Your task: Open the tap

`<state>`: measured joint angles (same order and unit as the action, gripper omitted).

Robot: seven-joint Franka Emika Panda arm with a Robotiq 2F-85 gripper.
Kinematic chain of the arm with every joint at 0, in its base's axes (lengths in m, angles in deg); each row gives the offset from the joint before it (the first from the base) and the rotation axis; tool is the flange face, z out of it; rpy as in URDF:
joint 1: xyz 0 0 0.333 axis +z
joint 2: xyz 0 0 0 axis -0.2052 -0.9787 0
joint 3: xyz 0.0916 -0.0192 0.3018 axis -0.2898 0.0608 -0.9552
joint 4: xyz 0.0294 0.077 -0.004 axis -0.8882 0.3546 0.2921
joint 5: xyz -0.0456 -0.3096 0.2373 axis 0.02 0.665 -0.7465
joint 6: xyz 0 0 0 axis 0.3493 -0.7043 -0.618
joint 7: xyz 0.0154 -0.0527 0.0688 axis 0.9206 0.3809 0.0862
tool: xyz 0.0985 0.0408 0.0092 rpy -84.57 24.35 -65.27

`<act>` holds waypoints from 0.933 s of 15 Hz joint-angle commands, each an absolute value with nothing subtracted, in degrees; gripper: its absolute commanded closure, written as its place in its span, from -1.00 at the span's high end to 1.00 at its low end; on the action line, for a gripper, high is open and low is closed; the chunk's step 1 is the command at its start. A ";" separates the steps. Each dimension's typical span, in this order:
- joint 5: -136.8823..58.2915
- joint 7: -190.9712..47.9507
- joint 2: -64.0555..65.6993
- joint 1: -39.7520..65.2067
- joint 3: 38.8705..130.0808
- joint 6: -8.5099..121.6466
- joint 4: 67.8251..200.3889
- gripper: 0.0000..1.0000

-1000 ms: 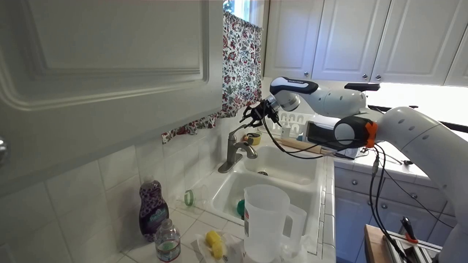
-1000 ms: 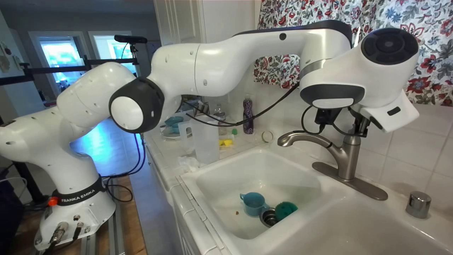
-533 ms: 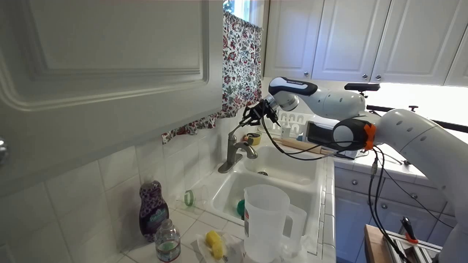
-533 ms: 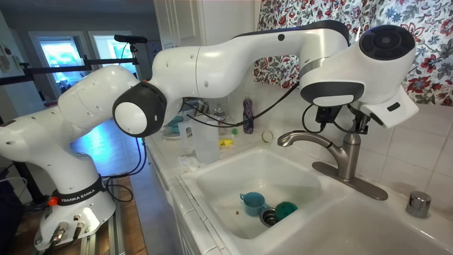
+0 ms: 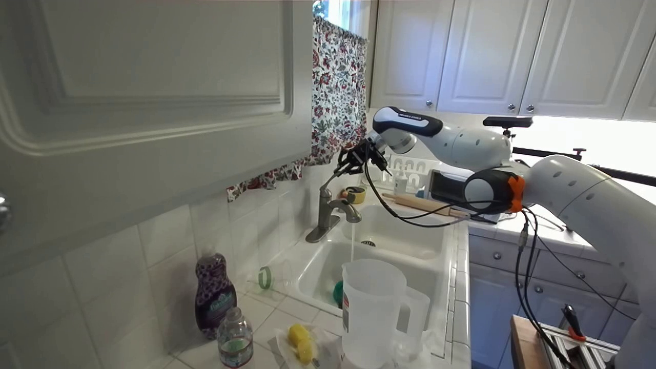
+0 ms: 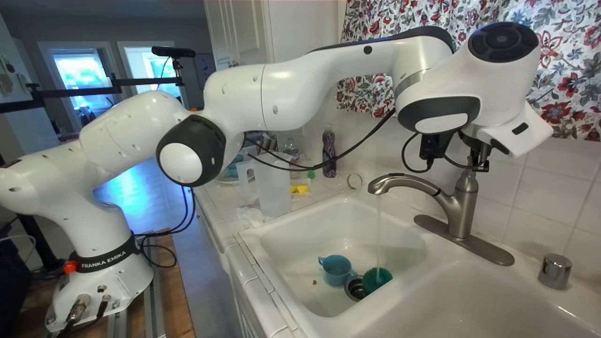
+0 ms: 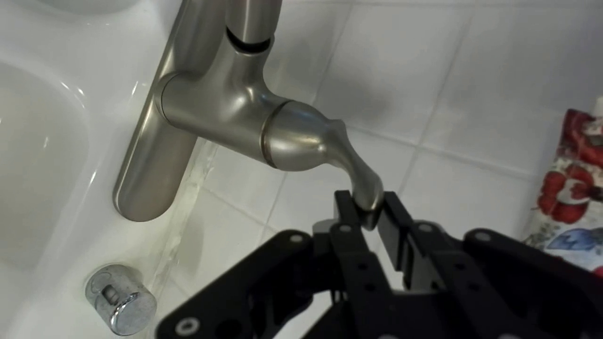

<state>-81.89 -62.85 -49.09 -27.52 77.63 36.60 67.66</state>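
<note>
The silver-grey tap stands at the back of the sink in both exterior views (image 5: 326, 210) (image 6: 462, 211). It also shows in the wrist view (image 7: 212, 103). Its lever handle (image 7: 346, 153) tilts up from the top of the tap. My gripper (image 7: 366, 207) is shut on the lever's tip, one finger on each side. In an exterior view my gripper (image 5: 340, 166) sits above the tap body. In an exterior view the arm's hand covers most of the gripper (image 6: 481, 162). A thin water stream (image 6: 378, 230) falls from the spout into the sink basin.
The double sink (image 6: 338, 204) holds a blue cup (image 6: 336, 270) and a green item (image 6: 377, 280). A clear pitcher (image 5: 371, 307), purple bottle (image 5: 215, 297) and yellow sponge (image 5: 301, 342) stand beside it. A floral curtain (image 6: 570, 89) hangs behind the hand. A metal cap (image 7: 121, 300) sits near the tap.
My gripper and the lever have moved up a little, and the lever stands steeper. Water now runs from the spout, where none ran before. The green item has shifted slightly.
</note>
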 commanded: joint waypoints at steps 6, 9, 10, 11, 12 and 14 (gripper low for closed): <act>-77.25 -62.78 -48.25 -27.38 73.71 38.79 66.73 -0.13; -74.33 -60.51 -46.71 -27.48 75.57 39.34 67.55 0.24; -72.83 -59.76 -46.19 -27.66 76.15 39.48 67.75 0.41; -71.03 -58.90 -45.40 -28.05 76.89 38.74 68.17 0.53; -69.27 -58.31 -44.81 -28.36 77.26 38.14 68.36 0.69; -65.91 -57.99 -43.69 -28.82 78.12 35.91 68.72 0.98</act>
<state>-70.64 -60.12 -45.91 -28.27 76.96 38.81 67.61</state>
